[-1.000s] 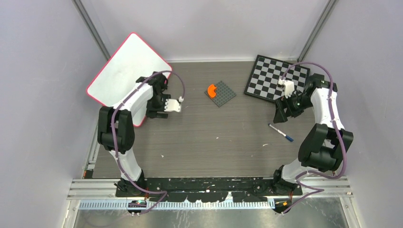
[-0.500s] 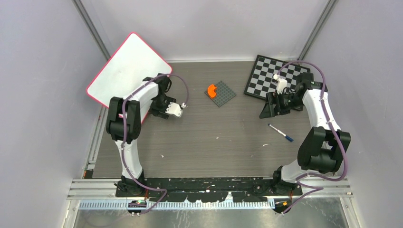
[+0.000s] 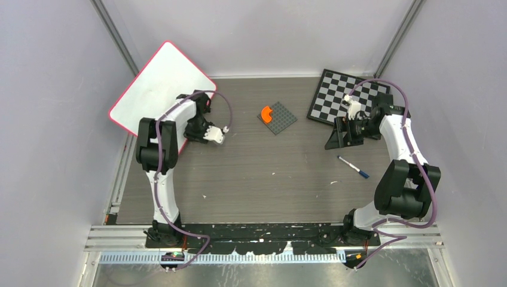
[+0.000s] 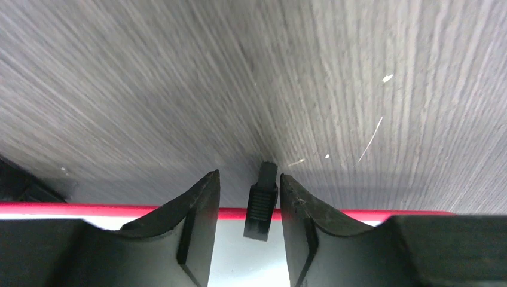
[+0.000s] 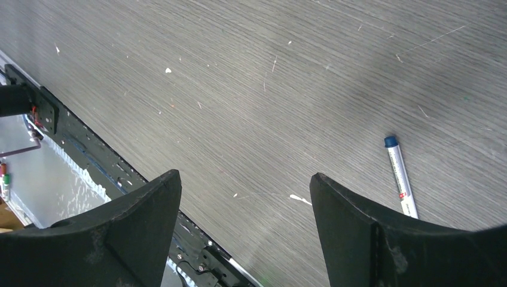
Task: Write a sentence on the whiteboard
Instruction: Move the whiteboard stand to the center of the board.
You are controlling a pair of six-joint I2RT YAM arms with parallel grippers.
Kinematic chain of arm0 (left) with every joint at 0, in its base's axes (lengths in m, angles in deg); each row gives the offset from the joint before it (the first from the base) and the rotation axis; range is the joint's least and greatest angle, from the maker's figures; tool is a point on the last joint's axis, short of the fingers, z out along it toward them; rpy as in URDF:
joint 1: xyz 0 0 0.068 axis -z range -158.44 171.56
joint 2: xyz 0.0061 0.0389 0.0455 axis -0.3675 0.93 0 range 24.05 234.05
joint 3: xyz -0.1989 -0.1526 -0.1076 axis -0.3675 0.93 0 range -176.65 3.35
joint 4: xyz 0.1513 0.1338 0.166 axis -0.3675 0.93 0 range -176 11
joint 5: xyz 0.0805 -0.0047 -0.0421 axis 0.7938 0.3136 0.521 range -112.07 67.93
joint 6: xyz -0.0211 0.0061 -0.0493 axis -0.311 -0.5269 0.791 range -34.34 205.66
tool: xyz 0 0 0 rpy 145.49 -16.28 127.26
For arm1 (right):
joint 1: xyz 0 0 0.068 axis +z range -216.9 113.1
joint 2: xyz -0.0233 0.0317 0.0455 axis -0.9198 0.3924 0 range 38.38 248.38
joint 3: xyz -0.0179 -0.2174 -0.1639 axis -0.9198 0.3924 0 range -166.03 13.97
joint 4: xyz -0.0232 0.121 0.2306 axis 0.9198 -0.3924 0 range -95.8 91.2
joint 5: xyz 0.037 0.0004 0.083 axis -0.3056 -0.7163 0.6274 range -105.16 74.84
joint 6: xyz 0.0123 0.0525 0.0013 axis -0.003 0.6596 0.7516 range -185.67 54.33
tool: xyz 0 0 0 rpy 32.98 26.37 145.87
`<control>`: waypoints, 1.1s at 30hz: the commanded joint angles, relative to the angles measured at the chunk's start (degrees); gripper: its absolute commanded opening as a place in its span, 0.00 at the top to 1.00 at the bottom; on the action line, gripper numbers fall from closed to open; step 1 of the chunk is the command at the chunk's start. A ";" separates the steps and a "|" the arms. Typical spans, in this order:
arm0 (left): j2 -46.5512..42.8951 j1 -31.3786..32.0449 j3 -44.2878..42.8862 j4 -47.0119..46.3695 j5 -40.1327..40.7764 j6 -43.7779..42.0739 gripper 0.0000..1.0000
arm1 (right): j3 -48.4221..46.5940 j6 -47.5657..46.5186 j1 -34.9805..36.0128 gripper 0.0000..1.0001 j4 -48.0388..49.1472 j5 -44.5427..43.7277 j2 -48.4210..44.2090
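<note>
Left gripper (image 4: 248, 179) over the red-rimmed flat white whiteboard (image 3: 158, 84): clamped or not, cannot tell. Right gripper (image 5: 245, 176): spread wide near blue-capped white marker (image 5: 400, 179).

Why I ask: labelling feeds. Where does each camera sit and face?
Top external: above and behind, looking down on the table; left arm, right arm show.
Left wrist: looks past the left gripper over the whiteboard rim at the table.
Right wrist: looks past the right gripper at the table and marker.
Shared: top and right wrist show the marker.
</note>
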 commanded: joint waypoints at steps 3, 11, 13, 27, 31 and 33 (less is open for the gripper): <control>0.22 -1.38 -1.51 1.97 2.68 -1.49 0.71 | -0.18 0.98 -0.06 0.17 2.19 2.08 -1.29; -2.66 2.45 2.63 1.90 4.12 -2.20 1.00 | -0.86 1.33 -0.09 0.17 2.29 2.54 -1.25; -3.87 4.15 4.66 1.51 4.75 -2.17 1.00 | -0.78 1.44 -0.14 0.17 2.29 2.53 -1.60; -12.33 22.09 15.68 4.93 7.31 8.18 1.00 | -0.37 3.51 -0.97 0.17 2.52 2.62 -2.89; -14.56 28.71 19.30 6.53 8.15 13.29 1.00 | -0.45 4.60 -1.93 0.16 2.54 2.31 -4.22; -15.80 32.26 20.97 7.17 8.45 15.57 1.00 | -0.41 4.74 -2.30 0.16 2.45 2.04 -5.61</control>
